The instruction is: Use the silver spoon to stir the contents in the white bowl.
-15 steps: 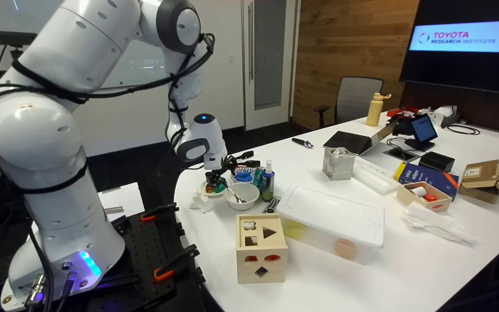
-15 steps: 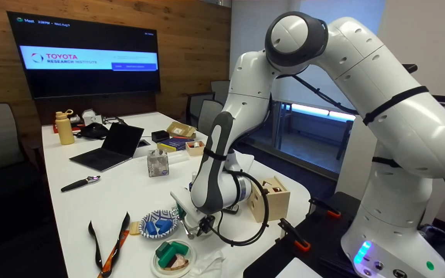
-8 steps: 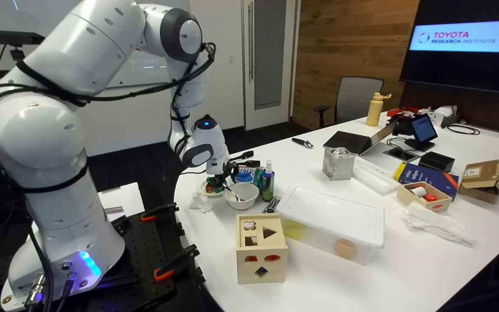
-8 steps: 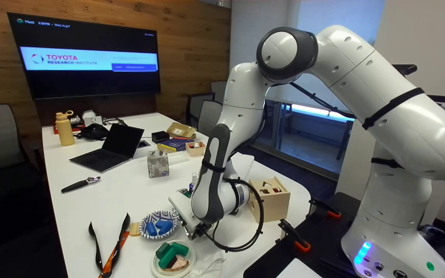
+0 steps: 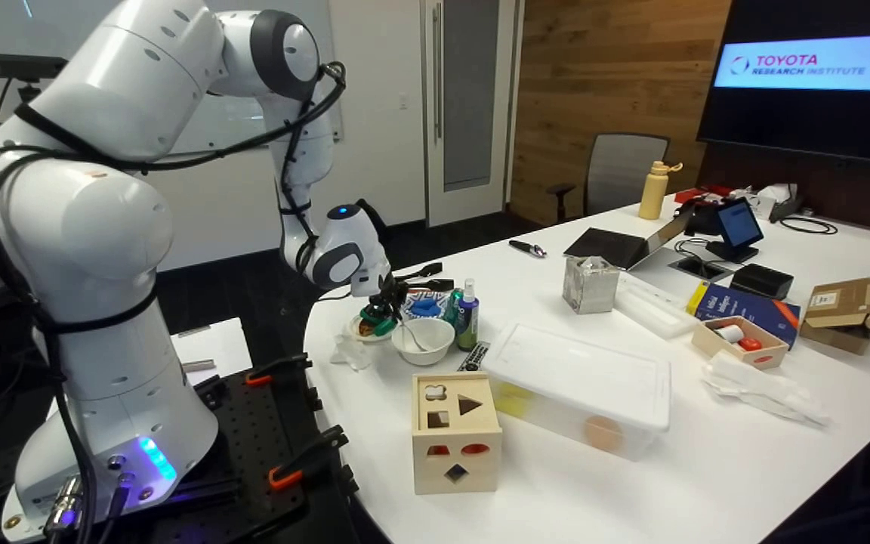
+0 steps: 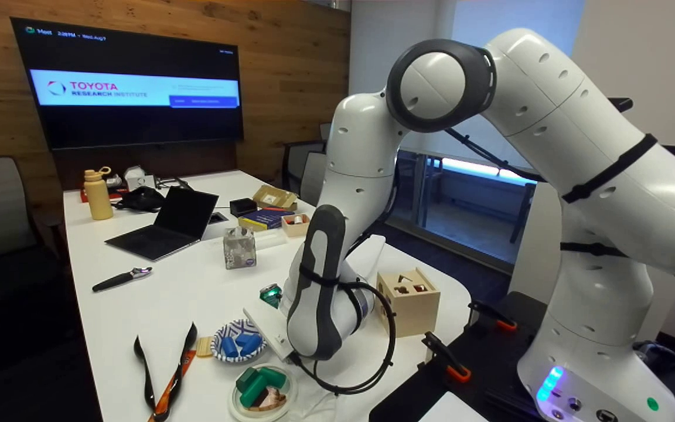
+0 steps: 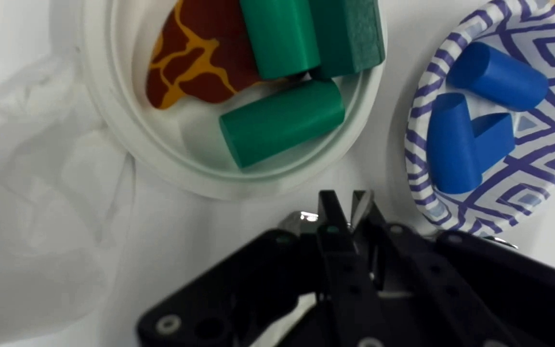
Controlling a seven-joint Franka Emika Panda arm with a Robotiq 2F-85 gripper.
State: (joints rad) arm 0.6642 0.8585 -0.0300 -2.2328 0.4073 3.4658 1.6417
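The white bowl (image 5: pixel 423 355) stands on the table in an exterior view, with the silver spoon (image 5: pixel 413 336) leaning in it. Its contents cannot be made out. Just above the bowl's rim, on the robot's side, is my gripper (image 7: pixel 346 196), pointing down. In the wrist view the fingertips are close together, with the spoon's thin handle (image 7: pixel 363 206) between them; the jaws are shut on it. The bowl and the spoon's head are out of the wrist view. In another exterior view the arm hides the bowl, the spoon and the fingers.
Close to the fingers lie a shallow white dish (image 7: pixel 200 185) with green blocks, a patterned bowl (image 7: pixel 417 120) with blue blocks, and a crumpled napkin (image 7: pixel 41 217). A spray bottle (image 5: pixel 467 321), a remote (image 5: pixel 474 357) and a wooden cube (image 5: pixel 456 461) stand around the bowl.
The spoon's handle has swung to a steeper angle. The white bowl has shifted very slightly, and the arm and wrist have moved and tilted a little.
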